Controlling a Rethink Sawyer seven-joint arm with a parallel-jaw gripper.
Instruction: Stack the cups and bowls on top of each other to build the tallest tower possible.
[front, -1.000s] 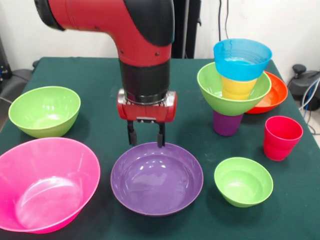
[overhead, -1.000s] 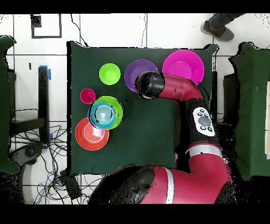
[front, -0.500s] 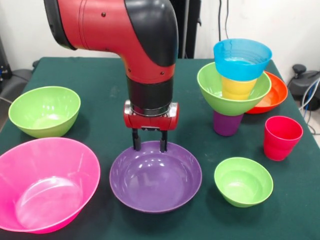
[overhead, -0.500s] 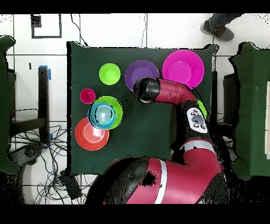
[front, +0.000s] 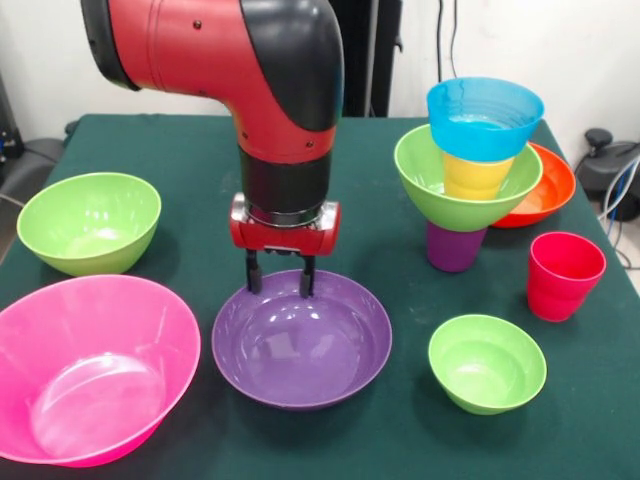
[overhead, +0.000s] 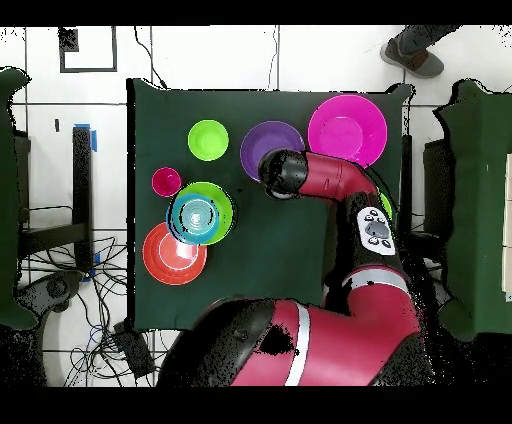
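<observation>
My gripper (front: 279, 285) is open, and its two fingertips (front: 307, 283) reach down to the far rim of the wide purple bowl (front: 300, 345). The tower (front: 470, 170) stands at the right: a purple cup (front: 455, 248), a lime green bowl (front: 422, 178), a yellow cup (front: 476, 176) and a blue bowl (front: 485, 118) on top. A red cup (front: 564, 275) stands alone in front of it. In the overhead view the arm's wrist (overhead: 283, 172) covers the gripper at the edge of the purple bowl (overhead: 262, 140).
A large hot pink bowl (front: 90, 368) lies front left, with a lime green bowl (front: 88, 220) behind it. A small lime green bowl (front: 487, 362) sits front right. An orange-red bowl (front: 550, 190) rests behind the tower. A person's shoe (overhead: 412, 55) shows beyond the table.
The gripper came down to the purple bowl's far rim, then shifted left. The purple bowl moved a little left with it.
</observation>
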